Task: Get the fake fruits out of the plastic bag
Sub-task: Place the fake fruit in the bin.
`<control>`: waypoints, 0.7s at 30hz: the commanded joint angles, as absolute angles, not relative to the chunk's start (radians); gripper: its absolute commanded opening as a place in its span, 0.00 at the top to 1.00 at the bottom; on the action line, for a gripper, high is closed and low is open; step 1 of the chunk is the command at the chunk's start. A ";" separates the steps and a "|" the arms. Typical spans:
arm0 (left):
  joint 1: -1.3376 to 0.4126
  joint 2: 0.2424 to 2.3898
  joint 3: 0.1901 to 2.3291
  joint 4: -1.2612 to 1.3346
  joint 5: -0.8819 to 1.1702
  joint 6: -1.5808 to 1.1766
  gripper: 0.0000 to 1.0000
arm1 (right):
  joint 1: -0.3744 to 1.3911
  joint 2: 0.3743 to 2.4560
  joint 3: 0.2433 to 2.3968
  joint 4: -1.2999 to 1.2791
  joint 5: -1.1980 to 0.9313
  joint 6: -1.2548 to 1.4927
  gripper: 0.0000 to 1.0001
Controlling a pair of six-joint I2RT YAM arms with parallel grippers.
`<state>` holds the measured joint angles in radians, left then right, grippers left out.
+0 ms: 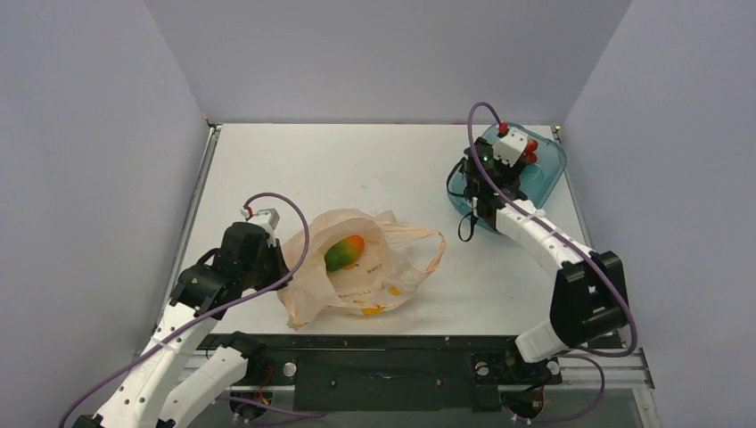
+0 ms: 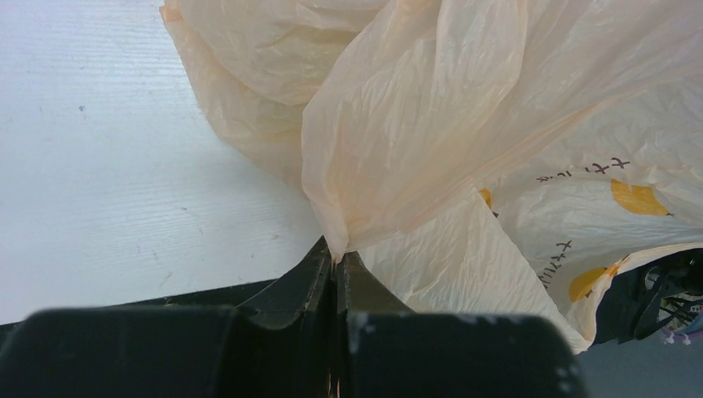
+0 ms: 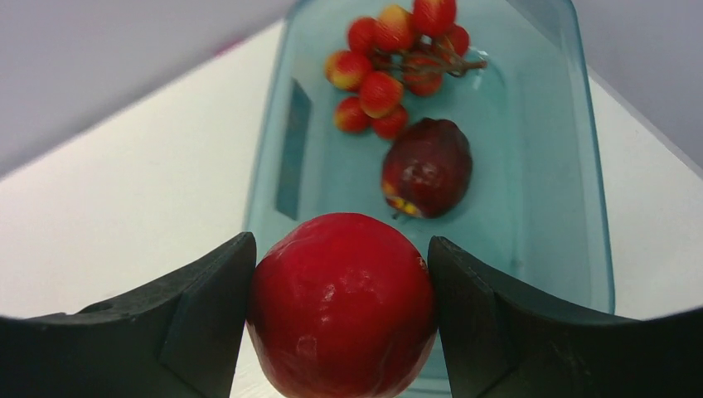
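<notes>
Two lowered arms: bag [image 2: 431,124] pinched, ball [image 3: 341,303] gripped.

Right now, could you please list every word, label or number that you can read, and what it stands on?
Nothing reads well enough to quote.
Bag, upper print: a few dark characters, too small and creased to read.
Bag, lower print: a line of dark characters, unreadable.
Tub: no text seen.

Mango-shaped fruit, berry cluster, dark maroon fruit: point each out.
mango-shaped fruit [image 1: 345,253], top external view, its middle.
berry cluster [image 3: 380,93], right wrist view, a central berry.
dark maroon fruit [image 3: 428,167], right wrist view, its middle.
</notes>
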<state>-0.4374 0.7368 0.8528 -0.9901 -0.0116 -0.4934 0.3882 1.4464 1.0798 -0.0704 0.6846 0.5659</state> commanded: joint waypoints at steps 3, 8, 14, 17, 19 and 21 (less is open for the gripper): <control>-0.445 0.740 0.855 -0.946 -0.017 -0.499 1.00 | 0.272 1.569 1.147 -0.115 0.598 0.537 0.71; -0.445 0.743 0.854 -0.946 -0.017 -0.499 1.00 | 0.249 1.630 1.177 -0.112 0.532 0.497 0.46; -0.446 0.735 0.853 -0.946 -0.018 -0.501 1.00 | 0.249 1.649 1.208 -0.157 0.507 0.484 0.25; -0.447 0.732 0.853 -0.946 -0.018 -0.500 1.00 | 0.247 1.650 1.216 -0.167 0.512 0.480 0.18; -0.448 0.730 0.853 -0.944 -0.013 -0.498 1.00 | 0.249 1.644 1.219 -0.171 0.505 0.476 0.16; -0.448 0.725 0.854 -0.941 -0.010 -0.496 1.00 | 0.254 1.632 1.217 -0.169 0.500 0.470 0.15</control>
